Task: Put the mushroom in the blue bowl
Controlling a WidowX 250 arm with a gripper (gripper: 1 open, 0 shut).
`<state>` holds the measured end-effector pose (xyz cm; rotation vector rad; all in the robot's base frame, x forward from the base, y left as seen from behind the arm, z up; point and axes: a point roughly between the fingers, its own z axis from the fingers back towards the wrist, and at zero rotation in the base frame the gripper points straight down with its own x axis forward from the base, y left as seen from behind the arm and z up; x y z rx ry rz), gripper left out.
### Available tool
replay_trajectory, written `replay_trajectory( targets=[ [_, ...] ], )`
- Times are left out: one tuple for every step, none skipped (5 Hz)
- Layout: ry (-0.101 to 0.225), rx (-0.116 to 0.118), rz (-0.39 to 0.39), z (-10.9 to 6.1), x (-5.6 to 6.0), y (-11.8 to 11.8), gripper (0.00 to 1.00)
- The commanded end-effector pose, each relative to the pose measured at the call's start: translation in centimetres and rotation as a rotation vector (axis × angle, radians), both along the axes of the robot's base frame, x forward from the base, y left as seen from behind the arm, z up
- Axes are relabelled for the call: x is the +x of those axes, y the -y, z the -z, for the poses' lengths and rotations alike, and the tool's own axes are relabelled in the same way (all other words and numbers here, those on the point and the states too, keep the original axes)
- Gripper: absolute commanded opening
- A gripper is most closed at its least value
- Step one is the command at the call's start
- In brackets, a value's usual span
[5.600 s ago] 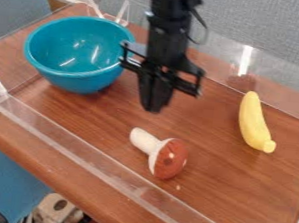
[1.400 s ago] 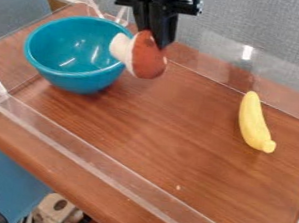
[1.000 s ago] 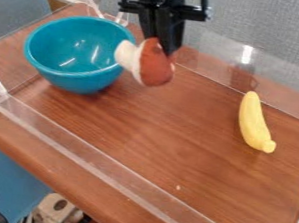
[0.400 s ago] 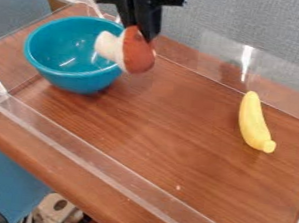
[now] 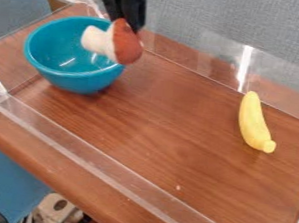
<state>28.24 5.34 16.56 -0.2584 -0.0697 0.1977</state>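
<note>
- mushroom (image 5: 114, 41) is off the bench, hanging in the air over the right part of the blue bowl (image 5: 66, 67), close to the bench's far-left corner
- its long axis lies roughly level: cream stem end points left, in over the bowl's hollow; red-brown cap points right, sitting about above the bowl's right rim
- tool (image 5: 125, 26) comes down from above and is clenched on the mushroom at the cap end; only the fingertips hidden behind the cap
- key relation: bowl's centre lies down and to the left of the mushroom, so I judge a little more travel left puts the whole thing over the hollow before letting go
- risk, as a guess: released here, the cap could clip the right rim
- banana (image 5: 256, 122) lies well apart near the bench's right edge, not in the way
</note>
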Motion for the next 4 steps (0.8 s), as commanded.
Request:
replay_trajectory(
  targets=[
    [0.043,0.023,0.002,-1.1,0.4,-1.7,0.00],
    [0.038,0.023,-0.003,-0.7,1.0,-2.2,0.00],
    [0.033,0.021,-0.006,-0.4,1.5,-2.5,0.00],
    [0.027,0.018,-0.052,1.5,2.2,-3.7,0.00]
  ],
)
